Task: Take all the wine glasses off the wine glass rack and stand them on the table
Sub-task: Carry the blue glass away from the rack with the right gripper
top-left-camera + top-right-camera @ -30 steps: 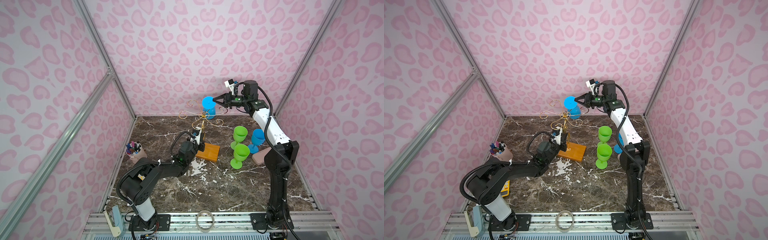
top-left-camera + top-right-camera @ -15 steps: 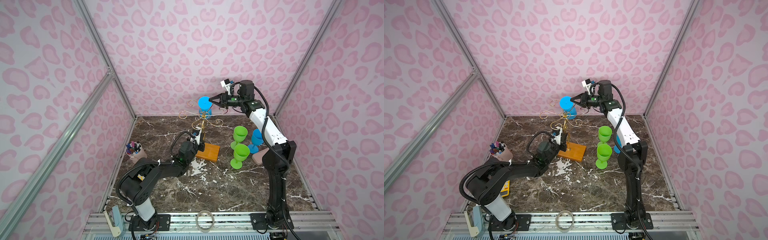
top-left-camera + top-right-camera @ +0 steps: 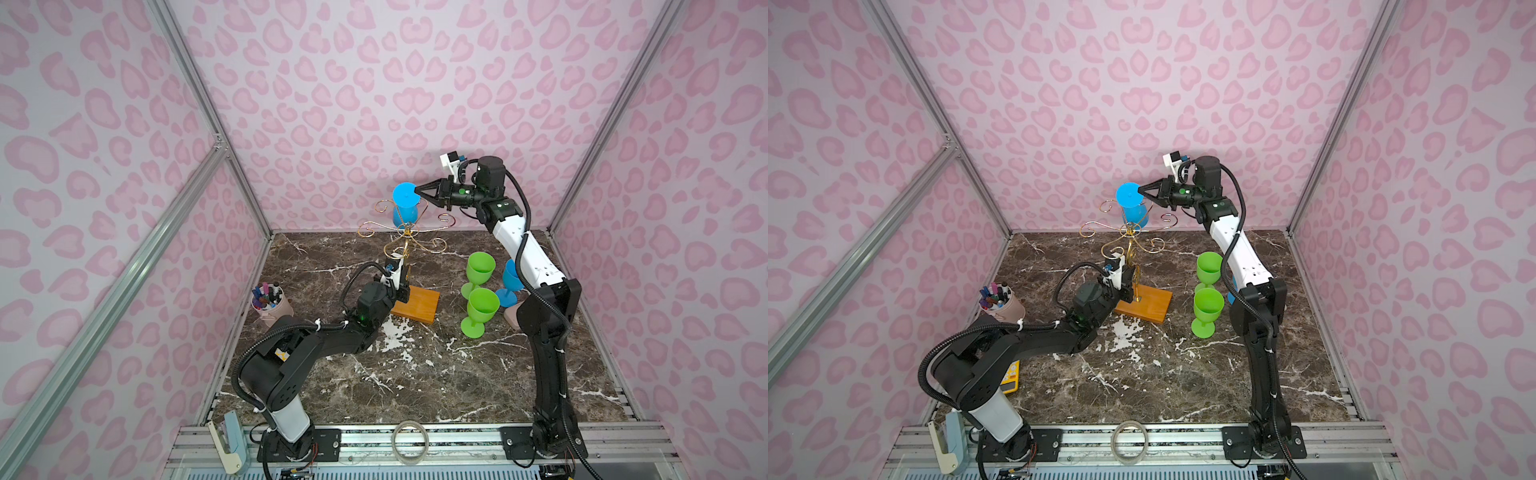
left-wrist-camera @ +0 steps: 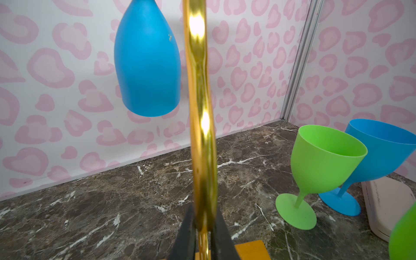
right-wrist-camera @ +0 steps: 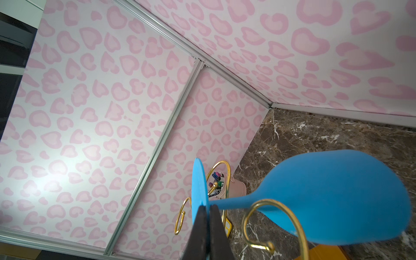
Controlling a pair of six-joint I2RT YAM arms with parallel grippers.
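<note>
Wine glass rack (image 3: 419, 305): post clamped low by left gripper (image 4: 203, 226). Wine glass (image 3: 404, 195): inverted, axis vertical, foot above the scrolls, bowl level with them. Right gripper (image 3: 419, 192), the farther back: pinching the foot's rim from the right.

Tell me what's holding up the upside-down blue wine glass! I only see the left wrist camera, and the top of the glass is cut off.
Observer: The right gripper is shut on the matte blue wine glass, pinching the edge of its round foot.
Operator: Is it off the gold stand?
Observer: I can't tell. The thin gold wire wine glass rack has a curled arm that, in the right wrist view, loops right beside the glass's stem.
Operator: What's over on the left side?
Observer: A pink cup of coloured pens stands on the marble near the left wall.
</note>
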